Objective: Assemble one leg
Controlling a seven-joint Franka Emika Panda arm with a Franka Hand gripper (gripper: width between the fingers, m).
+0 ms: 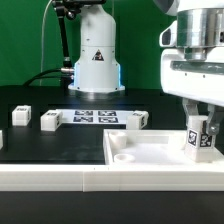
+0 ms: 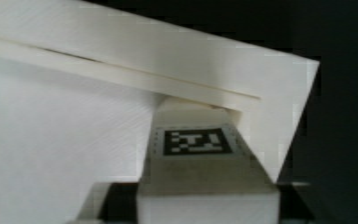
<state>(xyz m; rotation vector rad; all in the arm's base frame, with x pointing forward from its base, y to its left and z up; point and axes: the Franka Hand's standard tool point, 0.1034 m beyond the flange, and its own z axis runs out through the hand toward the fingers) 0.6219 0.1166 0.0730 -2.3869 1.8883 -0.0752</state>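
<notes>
We see the gripper (image 1: 200, 128) at the right edge of the exterior view, clenched on the leg (image 1: 199, 139), which it holds upright with the tagged face turned toward the camera. The leg is at the right part of the tabletop (image 1: 150, 151), the large white piece lying in the lower half of that frame, and we judge it is held vertical so that its lower end can go straight down into a corner socket. Whether the end already touches the tabletop we cannot tell.

In the wrist view the leg (image 2: 199, 160) fills the lower centre, its tag facing us, with the pale tabletop (image 2: 87, 110) spread behind it and a raised edge running diagonally across the frame.

Three more small white parts (image 1: 48, 121) stand on the black table (image 1: 60, 145) at the middle left of the exterior view, well apart from the gripper. The marker board (image 1: 96, 117) lies flat beyond the tabletop, near the robot base (image 1: 95, 60) at the upper centre.
</notes>
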